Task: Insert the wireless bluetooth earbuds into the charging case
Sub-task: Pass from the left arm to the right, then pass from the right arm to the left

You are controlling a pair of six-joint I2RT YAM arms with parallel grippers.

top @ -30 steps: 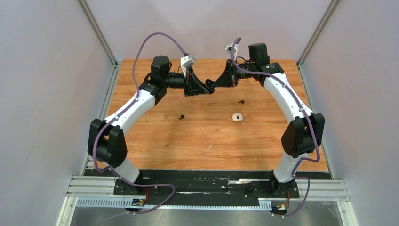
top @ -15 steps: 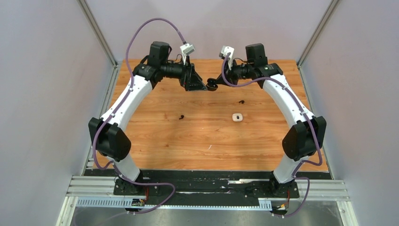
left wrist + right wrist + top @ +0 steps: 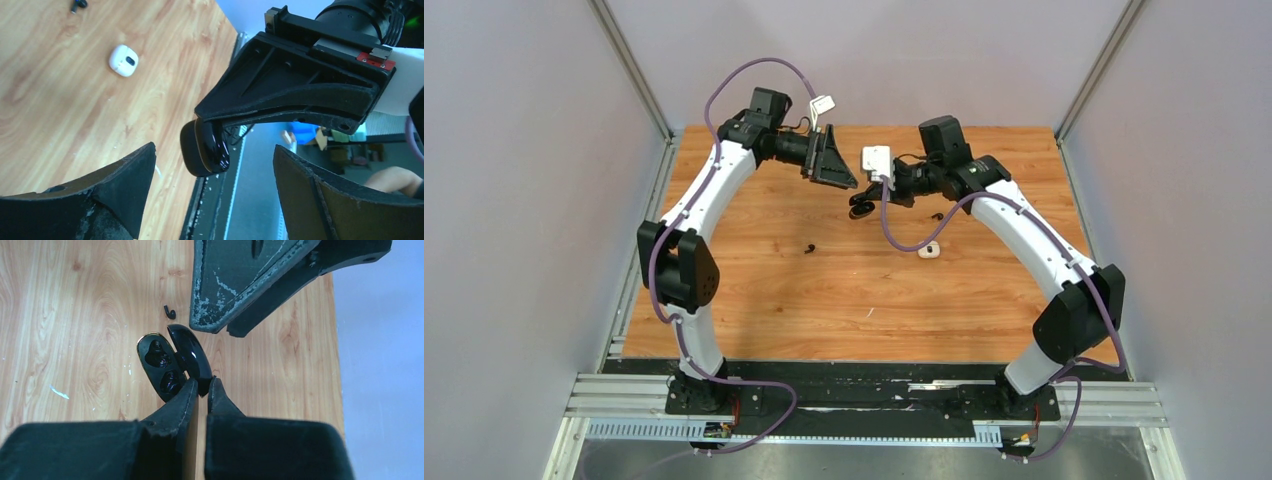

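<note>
While one black earbud [image 3: 810,248] lies on the table [image 3: 754,320] nearby, the right gripper [image 3: 202,385] pinches the open black charging case [image 3: 162,367], its cups empty. It should hold that case flat and steady. Farther back, the left gripper [image 3: 842,178] hangs wide apart.

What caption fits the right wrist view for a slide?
Right gripper pinches the open black charging case above the table, a black earbud lying beyond.
</note>
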